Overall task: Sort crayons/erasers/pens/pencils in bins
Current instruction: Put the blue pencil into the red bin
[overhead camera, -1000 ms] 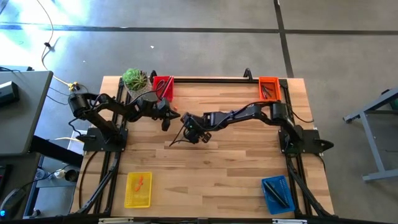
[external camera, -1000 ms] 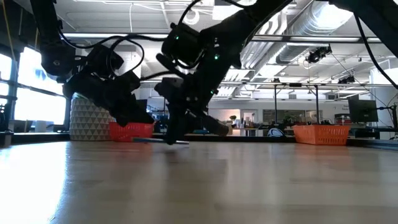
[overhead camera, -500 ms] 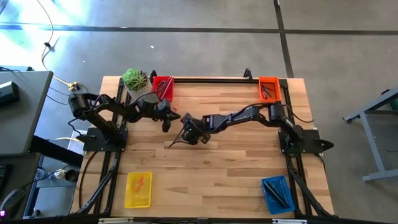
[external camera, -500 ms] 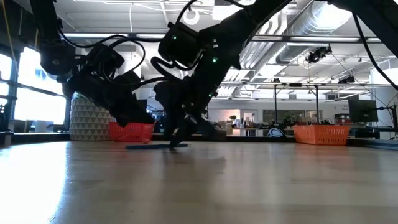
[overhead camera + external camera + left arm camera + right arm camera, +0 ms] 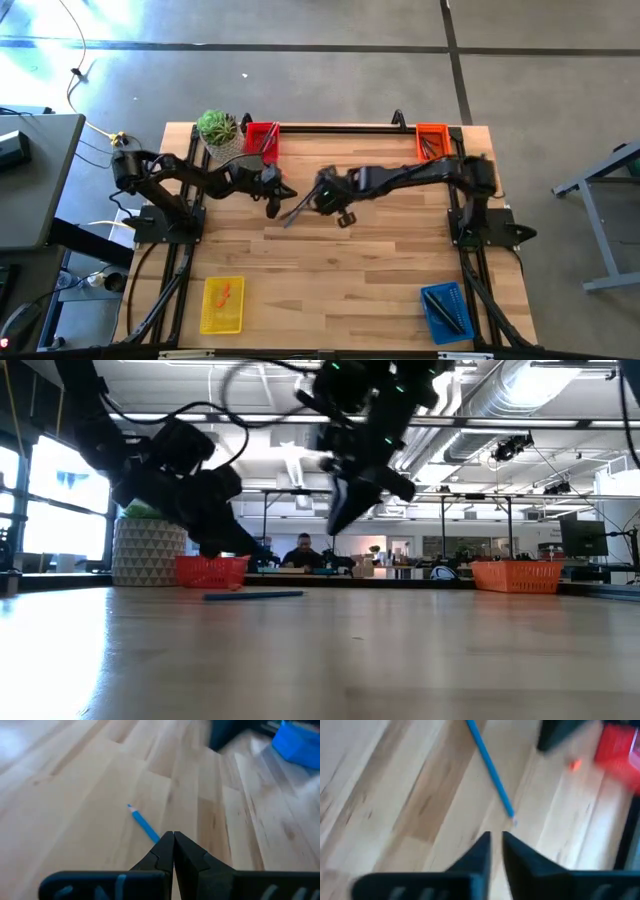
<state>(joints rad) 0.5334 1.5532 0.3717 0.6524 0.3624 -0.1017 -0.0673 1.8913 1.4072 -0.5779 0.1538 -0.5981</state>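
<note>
I see a blue pencil (image 5: 296, 209) lying flat on the tabletop (image 5: 330, 270), between my two grippers near the middle. My right gripper (image 5: 322, 200) hangs above it, fingers nearly together, holding nothing. My left gripper (image 5: 272, 205) is closed and empty just beside the pencil.

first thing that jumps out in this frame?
The two dark arms meeting over the far middle of the table, right pincer lifted off the wood, left pincer shut and low. Between them a blue pencil lies loose on the table, held by neither. A coloured bin sits at each corner: red bin, orange bin, yellow bin, blue bin.
</note>
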